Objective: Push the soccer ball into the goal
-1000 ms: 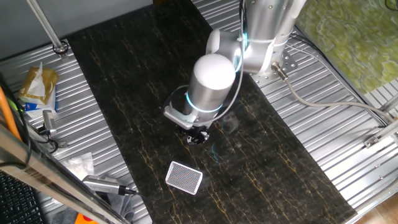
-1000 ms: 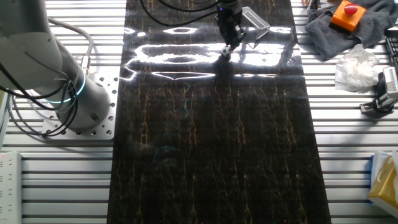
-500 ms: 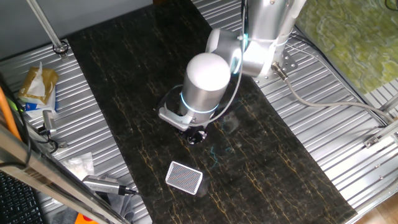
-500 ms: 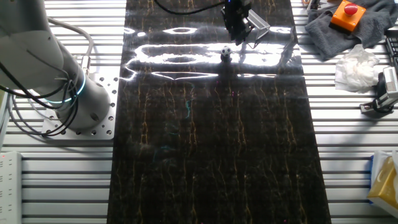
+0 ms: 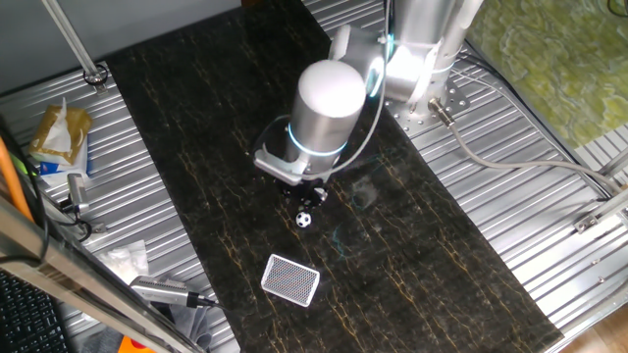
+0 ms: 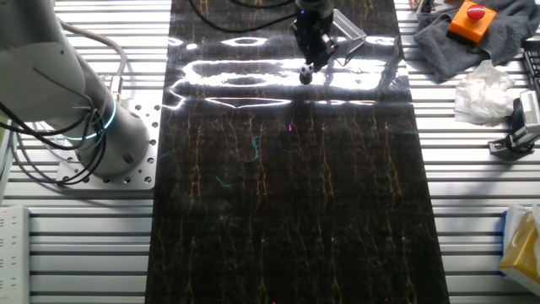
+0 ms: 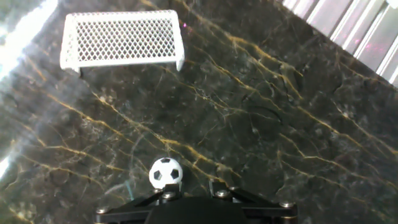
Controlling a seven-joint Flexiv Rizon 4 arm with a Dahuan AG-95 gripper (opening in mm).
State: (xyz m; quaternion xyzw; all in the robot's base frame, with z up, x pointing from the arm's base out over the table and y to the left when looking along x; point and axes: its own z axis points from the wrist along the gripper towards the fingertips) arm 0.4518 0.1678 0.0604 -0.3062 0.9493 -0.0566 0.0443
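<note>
Left of the claw's line of sight and well ahead of it, the goal (image 7: 122, 38) stands on the dark worktop (image 7: 298, 143), its open mouth facing back toward the claw. It is a small white-rimmed frame filled with fine mesh. From the hand view the netting reads white against the dark stone, while from the fixed view it shows as a grey-filled rounded rectangle (image 5: 291, 280).

Nearer in, the ball (image 7: 165, 173) sits just in front of the claw, slightly left of its centre line. It is a tiny white sphere with black patches, resting on the worktop and free of any grip. In one fixed view it lies just beyond the claw (image 5: 312, 195), between it and the goal (image 5: 291, 280). In the other fixed view the ball (image 6: 305, 73) sits right under the claw tip (image 6: 309, 57), with the goal (image 6: 347, 27) a little further on.

The step in hand looks like rising and backing away from the ball, not the push itself; the claw is lined up behind the ball, with open worktop between ball and goal. The next move likely calls for a low, steady sweep forward and somewhat leftward, keeping contact behind the ball's centre so it rolls straight for the mouth, not off to one side.

Only the claw's black base shows in the hand view. The fingers are hidden or too small elsewhere, so I cannot tell if it is open or closed.
</note>
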